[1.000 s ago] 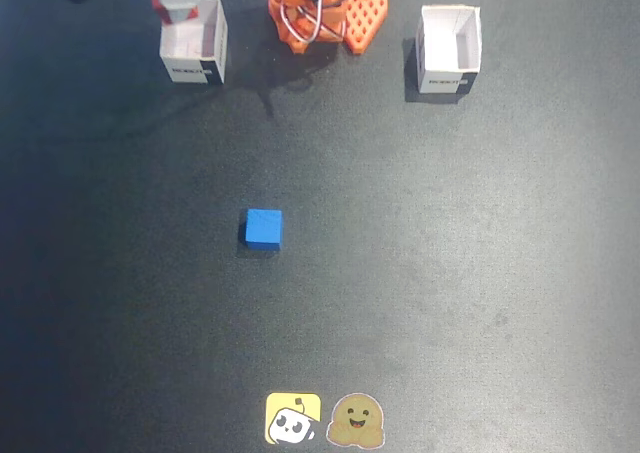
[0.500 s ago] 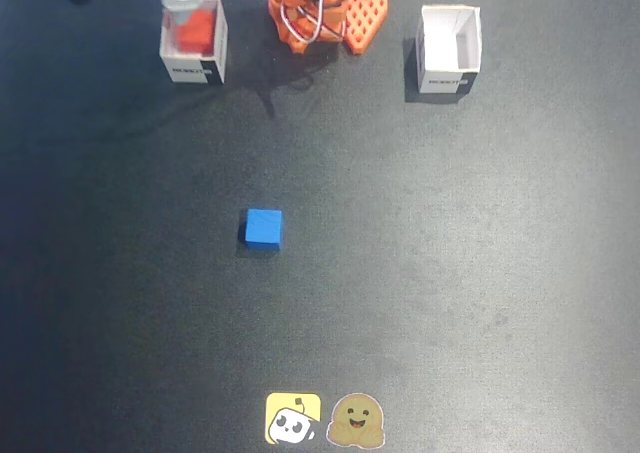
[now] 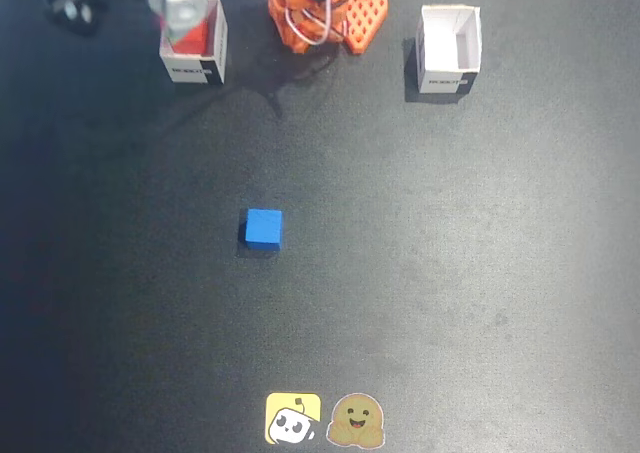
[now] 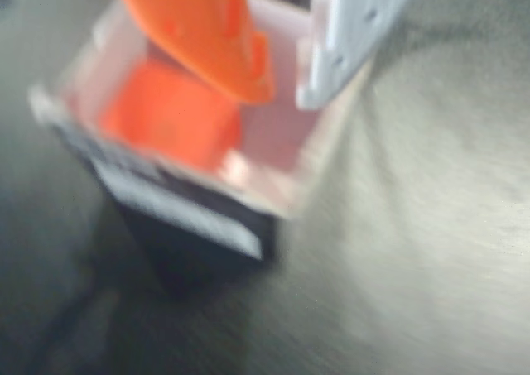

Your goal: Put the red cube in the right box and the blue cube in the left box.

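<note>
Boxes first: the box on the fixed view's left (image 3: pixel 194 51) already has the red cube (image 4: pixel 170 114) sitting inside it, so that half looks done. The other box (image 3: pixel 449 51) is empty. Gripper (image 4: pixel 286 81) hangs over the filled box, fingers apart, holding nothing. Blue cube (image 3: pixel 264 228) sits mid-table, well apart from both boxes, untouched.

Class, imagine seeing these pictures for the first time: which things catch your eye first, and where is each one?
The blue cube sits alone in the middle of the dark table in the fixed view. At the top left, the red cube lies inside a white box, with the gripper open above it. A second white box stands empty at the top right.
</note>
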You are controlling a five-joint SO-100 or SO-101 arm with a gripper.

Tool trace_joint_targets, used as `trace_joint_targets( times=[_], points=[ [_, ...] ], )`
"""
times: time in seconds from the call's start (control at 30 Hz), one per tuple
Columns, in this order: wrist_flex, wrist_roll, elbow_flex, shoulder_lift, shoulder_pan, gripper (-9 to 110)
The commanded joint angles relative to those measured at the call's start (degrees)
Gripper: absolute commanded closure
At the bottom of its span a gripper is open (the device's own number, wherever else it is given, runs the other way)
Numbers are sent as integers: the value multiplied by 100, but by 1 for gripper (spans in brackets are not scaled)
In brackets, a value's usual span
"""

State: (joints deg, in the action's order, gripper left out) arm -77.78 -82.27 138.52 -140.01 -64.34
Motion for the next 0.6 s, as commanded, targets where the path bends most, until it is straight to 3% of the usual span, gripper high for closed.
trace_joint_targets(
  times=[0.0, 0.27, 0.57],
  points=[
    [97, 360, -132, -229, 519, 101],
    [0, 896, 0, -879, 2171, 101],
    [-193, 589, 255, -1696, 4096, 101]
  ],
)
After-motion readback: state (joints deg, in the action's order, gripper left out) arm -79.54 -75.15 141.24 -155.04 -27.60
